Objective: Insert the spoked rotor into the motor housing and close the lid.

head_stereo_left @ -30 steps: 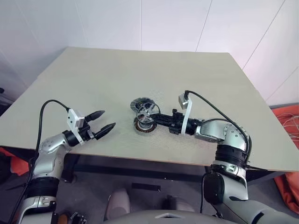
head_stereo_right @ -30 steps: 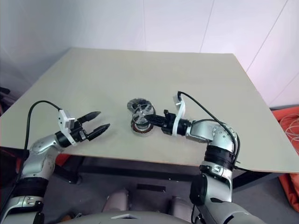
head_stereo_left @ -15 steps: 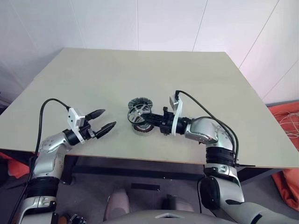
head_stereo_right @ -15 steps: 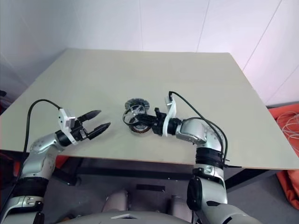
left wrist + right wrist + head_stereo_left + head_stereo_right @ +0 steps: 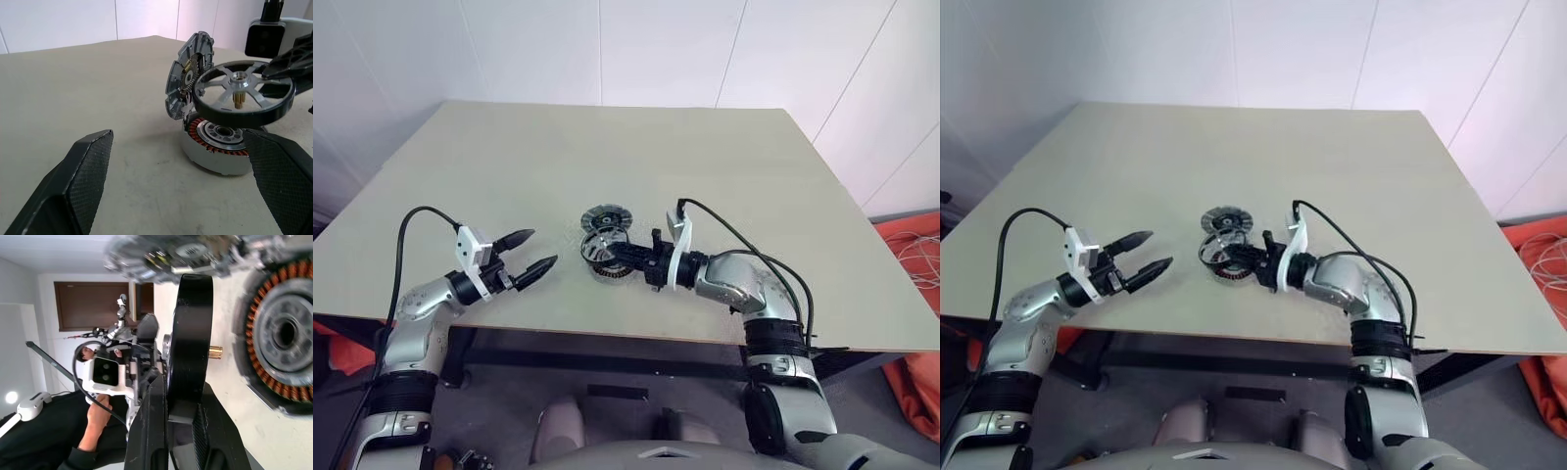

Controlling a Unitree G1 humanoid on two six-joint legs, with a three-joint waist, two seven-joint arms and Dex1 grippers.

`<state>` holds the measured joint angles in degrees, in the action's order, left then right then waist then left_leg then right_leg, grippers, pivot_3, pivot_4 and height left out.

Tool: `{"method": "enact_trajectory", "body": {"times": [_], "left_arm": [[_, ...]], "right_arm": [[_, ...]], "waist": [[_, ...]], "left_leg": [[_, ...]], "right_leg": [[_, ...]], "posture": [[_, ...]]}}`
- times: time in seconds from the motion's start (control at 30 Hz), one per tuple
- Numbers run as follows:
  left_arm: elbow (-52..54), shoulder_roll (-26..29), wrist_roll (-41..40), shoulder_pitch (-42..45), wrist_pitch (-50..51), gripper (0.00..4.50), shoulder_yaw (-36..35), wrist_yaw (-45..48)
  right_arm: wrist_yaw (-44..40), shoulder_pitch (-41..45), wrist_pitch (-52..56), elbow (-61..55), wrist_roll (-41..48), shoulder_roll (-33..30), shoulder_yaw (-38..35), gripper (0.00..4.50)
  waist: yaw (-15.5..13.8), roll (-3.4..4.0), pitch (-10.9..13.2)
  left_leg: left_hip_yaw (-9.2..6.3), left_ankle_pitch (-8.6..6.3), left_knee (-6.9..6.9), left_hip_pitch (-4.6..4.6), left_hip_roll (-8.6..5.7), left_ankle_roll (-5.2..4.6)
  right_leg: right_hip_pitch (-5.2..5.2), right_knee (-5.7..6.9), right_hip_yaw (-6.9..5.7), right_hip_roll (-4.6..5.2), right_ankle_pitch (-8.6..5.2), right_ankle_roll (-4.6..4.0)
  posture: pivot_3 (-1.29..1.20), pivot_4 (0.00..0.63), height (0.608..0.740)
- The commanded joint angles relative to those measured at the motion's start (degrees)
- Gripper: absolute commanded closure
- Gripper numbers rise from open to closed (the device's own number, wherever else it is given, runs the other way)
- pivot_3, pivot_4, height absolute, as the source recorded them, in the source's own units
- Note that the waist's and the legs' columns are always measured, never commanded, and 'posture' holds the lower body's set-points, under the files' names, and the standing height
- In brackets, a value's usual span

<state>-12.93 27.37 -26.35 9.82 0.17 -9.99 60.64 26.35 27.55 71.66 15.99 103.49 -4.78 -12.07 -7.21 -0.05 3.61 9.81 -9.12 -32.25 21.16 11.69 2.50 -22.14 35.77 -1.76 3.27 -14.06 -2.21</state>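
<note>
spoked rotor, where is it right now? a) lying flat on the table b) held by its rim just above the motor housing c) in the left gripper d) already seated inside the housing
b: the right gripper clamps the spoked rotor by its rim, hovering over the copper-wound motor housing, not yet seated.

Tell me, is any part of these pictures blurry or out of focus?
Right wrist view: the lid across the top is smeared, while the spoked rotor is crisp. Left wrist view: the near fingers look soft, the motor housing sharp. Head views: evenly lit, no glare.
</note>
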Motion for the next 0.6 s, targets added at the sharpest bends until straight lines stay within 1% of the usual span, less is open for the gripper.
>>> {"method": "enact_trajectory", "body": {"times": [0.03,0.6], "left_arm": [[0.5,0.7,-0.1,0.8,-1.3,0.0,-0.8,0.2],[-3.9,0.9,0.1,1.4,-4.4,0.0,-1.1,1.8]], "right_arm": [[-2.0,0.5,-1.3,-0.9,1.4,-0.3,0.7,4.17],[-8.4,1.6,-3.3,3.1,-6.5,-0.6,1.3,4.17]], "waist": [[0.0,0.0,0.0],[0.0,-0.04,0.0]], "left_leg": [[0.0,0.0,0.0,0.0,0.0,0.0],[0.0,0.0,-0.05,0.02,0.0,0.0]], "right_leg": [[0.0,0.0,0.0,0.0,0.0,0.0],[0.02,0.0,0.0,0.0,0.02,0.01]], "posture": [[0.0,0.0,0.74],[0.0,0.0,0.74]]}}
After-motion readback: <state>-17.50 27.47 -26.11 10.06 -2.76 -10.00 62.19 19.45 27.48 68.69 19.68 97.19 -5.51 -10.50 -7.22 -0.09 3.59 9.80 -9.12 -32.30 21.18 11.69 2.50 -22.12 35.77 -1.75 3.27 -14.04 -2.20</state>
